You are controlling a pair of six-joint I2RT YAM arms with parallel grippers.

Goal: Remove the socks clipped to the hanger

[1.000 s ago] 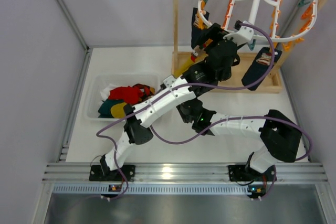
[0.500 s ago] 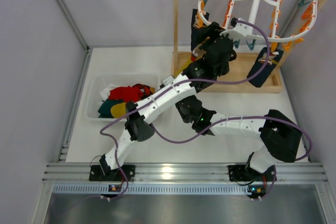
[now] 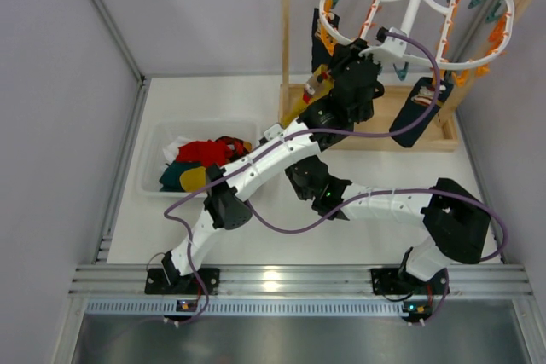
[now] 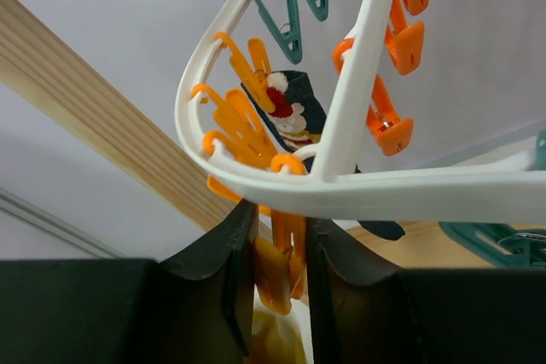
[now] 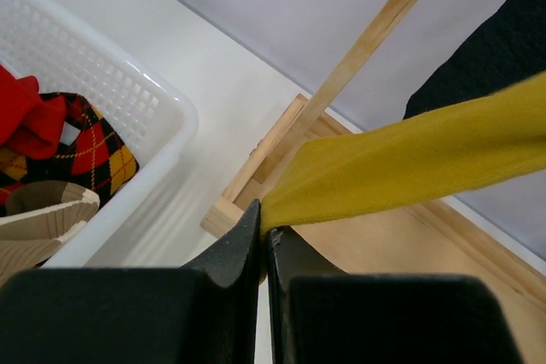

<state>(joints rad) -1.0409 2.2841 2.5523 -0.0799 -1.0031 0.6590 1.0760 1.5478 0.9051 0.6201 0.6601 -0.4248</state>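
Grippers first: we are seeing the left gripper [image 4: 280, 240] raised to the left rim of the hanger [image 4: 426, 189], its jaws narrowed around an orange clip [image 4: 275, 274]. Both fingers are pressing against the clip's sides, so it is squeezing the clip, not cloth. The mustard sock [image 4: 275, 343] is hanging right under that clip, between the two fingers.

We are seeing the right gripper [image 5: 264, 232] fully closed, pinching the low end of the mustard sock. The sock is stretching taut up and to the right from the jaws. In the top view the right gripper's tips are sitting hidden under the left arm, so we cannot place them there.

The patterned sock [image 3: 418, 112] is hanging clipped on the hanger's right side, well apart from both grippers. The navy Santa sock [image 3: 324, 33] is hanging at the left rim, just beside the left gripper. The hanger is hanging from the wooden rack [image 3: 285, 31]. A white basket [image 3: 153, 155] holding mixed clothes is sitting left of the rack on the table.
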